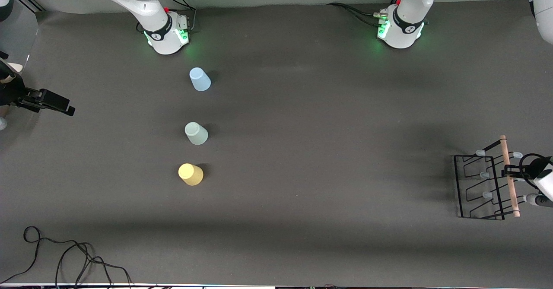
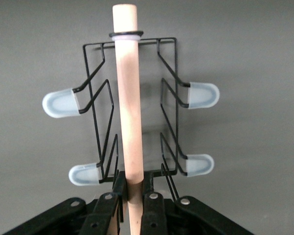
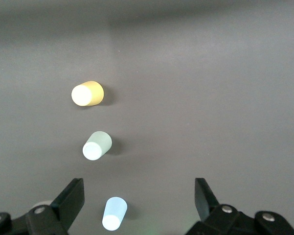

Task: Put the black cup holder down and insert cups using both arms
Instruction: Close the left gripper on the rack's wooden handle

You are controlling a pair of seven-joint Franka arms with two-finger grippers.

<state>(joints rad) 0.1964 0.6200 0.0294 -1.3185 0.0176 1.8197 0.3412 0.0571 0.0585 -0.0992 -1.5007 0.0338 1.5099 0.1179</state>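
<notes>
The black cup holder [image 1: 456,185] is at the left arm's end of the table, its pale-tipped pegs [image 2: 61,103] sticking out to both sides. My left gripper [image 1: 512,171] is shut on the holder's wooden rod [image 2: 128,107], one finger [image 2: 118,188] pressed on each side of it. Three cups stand upside down in a row toward the right arm's end: light blue [image 1: 200,79] nearest the bases, pale green [image 1: 196,133], then yellow [image 1: 190,174] nearest the front camera. My right gripper [image 1: 58,104] hangs open and holds nothing, off to the side of the cups at that end.
A loose black cable [image 1: 73,254] lies at the table's front edge toward the right arm's end. The two arm bases [image 1: 166,36] [image 1: 399,32] stand along the back edge. Bare dark tabletop [image 1: 328,150] stretches between the cups and the holder.
</notes>
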